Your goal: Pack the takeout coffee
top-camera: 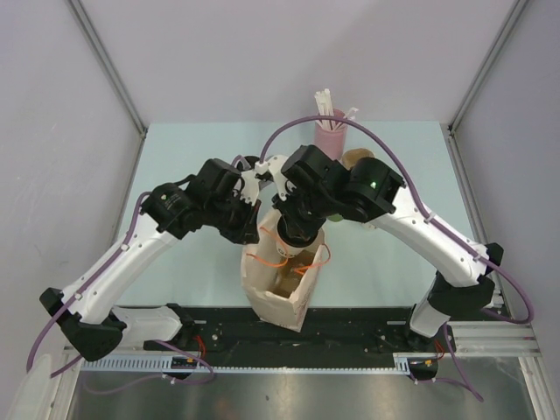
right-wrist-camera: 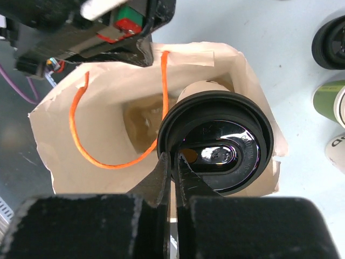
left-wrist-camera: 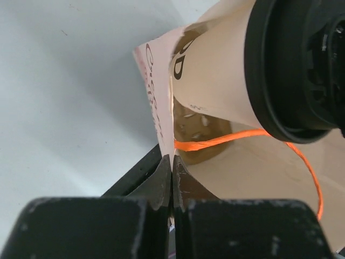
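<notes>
A white paper cup with dark lettering [left-wrist-camera: 215,70] and a black lid [right-wrist-camera: 215,143] hangs in the mouth of a tan paper bag [right-wrist-camera: 54,124]. My right gripper [right-wrist-camera: 173,160] is shut on the rim of that lid. Pinching the bag's top edge is my left gripper [left-wrist-camera: 172,162], also shut. From above, both grippers meet over the bag [top-camera: 280,297], the left gripper [top-camera: 252,229] on its left rim and the right gripper [top-camera: 293,234] above its opening. A green cup [right-wrist-camera: 328,102] lies on the table to the right of the bag, with another black lid [right-wrist-camera: 330,40] beyond it.
The bag's orange string handles [right-wrist-camera: 81,140] loop across its opening. A pink cup of straws [top-camera: 331,131] stands at the back of the table, behind the arms. A bit of white paper with lettering [right-wrist-camera: 337,147] shows beside the green cup.
</notes>
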Motion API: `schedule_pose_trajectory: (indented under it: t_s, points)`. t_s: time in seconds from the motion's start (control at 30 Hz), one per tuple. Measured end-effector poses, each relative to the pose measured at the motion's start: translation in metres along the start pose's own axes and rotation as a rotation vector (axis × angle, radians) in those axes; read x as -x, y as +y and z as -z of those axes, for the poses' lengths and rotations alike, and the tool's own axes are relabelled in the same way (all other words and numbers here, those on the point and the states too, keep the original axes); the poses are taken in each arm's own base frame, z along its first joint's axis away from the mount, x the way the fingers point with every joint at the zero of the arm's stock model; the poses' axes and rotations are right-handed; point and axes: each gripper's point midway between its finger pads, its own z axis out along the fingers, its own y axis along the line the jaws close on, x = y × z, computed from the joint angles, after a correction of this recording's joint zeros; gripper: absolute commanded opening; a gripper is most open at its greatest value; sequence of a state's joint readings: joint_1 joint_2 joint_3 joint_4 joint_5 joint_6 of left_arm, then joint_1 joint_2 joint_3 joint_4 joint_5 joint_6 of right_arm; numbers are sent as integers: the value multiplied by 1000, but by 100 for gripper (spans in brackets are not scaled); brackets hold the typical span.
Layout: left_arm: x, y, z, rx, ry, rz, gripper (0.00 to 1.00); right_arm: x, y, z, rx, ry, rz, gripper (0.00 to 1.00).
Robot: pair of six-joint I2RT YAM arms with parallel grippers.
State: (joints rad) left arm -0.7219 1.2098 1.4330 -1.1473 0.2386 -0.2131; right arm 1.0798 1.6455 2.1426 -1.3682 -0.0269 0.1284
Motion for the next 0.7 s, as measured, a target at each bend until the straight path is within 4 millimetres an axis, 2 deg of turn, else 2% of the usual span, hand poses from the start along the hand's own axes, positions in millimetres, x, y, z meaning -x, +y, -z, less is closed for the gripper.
schedule_pose_trajectory:
  t_s: [0.23, 0.4, 0.53, 0.7]
  points:
    - [5, 6, 4, 56, -25, -5, 0, -10, -7, -22, -25, 68, 59, 0]
    - [-5, 14, 4, 102, -5, 31, 0, -13, -10, -33, -50, 88, 86, 0]
    - [-12, 19, 3, 130, 8, 70, 1, -28, -12, -43, -57, 142, 97, 0]
    - [-10, 22, 1, 151, 4, 96, 0, -56, -12, -55, -37, 223, 110, 0]
